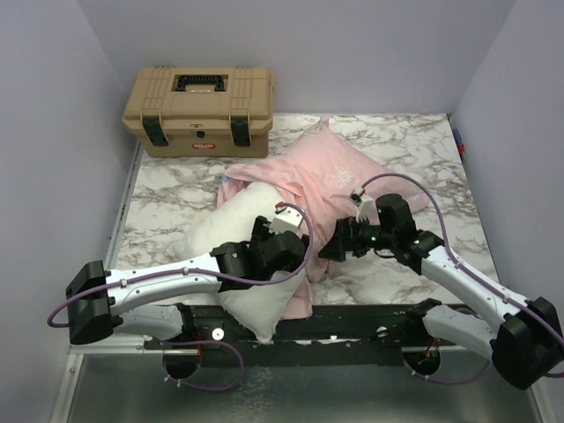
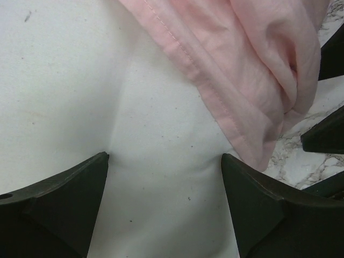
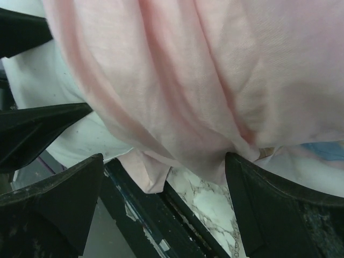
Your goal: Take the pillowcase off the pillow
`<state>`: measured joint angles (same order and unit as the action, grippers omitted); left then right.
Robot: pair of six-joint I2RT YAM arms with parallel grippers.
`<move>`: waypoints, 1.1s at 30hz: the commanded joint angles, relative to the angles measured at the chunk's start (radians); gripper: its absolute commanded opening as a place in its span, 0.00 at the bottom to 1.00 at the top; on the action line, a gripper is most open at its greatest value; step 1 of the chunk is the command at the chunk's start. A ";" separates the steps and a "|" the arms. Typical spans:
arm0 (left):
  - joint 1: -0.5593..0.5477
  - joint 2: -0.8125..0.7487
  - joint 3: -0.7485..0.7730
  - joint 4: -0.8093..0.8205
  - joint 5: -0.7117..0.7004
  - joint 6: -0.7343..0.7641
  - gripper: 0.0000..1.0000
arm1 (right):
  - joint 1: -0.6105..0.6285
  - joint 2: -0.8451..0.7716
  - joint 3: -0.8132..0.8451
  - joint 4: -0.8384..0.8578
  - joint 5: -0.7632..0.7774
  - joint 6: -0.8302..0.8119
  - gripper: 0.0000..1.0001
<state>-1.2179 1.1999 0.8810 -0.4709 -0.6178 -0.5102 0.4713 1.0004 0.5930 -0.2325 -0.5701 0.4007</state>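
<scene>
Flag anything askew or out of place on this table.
The pillow lies diagonally, its near corner hanging past the edge of the table, over the black arm rail. The pillowcase is pale pink side out, bunched and only partly over the pillow. Nothing looks spilled or torn.

A tan toolbox with black latches and a black handle sits at the far left corner of a white tabletop with grey marble veining. Plain pale lavender walls rise just behind the toolbox and along both sides of the tabletop, evenly lit with only soft shadows. Well in front of the toolbox a black rail runs along the near edge, with a dull metallic surface below it.
</scene>
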 commanded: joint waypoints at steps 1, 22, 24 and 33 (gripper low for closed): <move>-0.002 0.039 -0.038 -0.021 0.050 0.004 0.88 | 0.038 0.065 -0.015 0.040 0.059 0.014 1.00; 0.008 0.079 -0.021 -0.029 0.014 0.072 0.00 | 0.054 0.248 0.035 0.058 0.160 0.010 0.66; 0.015 0.049 -0.017 -0.034 -0.010 0.095 0.00 | 0.055 0.248 0.055 0.035 0.193 -0.003 0.58; 0.069 -0.094 0.036 -0.113 -0.235 0.220 0.00 | 0.048 0.223 0.205 -0.105 0.496 -0.013 0.01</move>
<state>-1.1809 1.1877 0.8806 -0.4606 -0.6689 -0.3790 0.5293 1.2434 0.7246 -0.2546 -0.3149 0.4034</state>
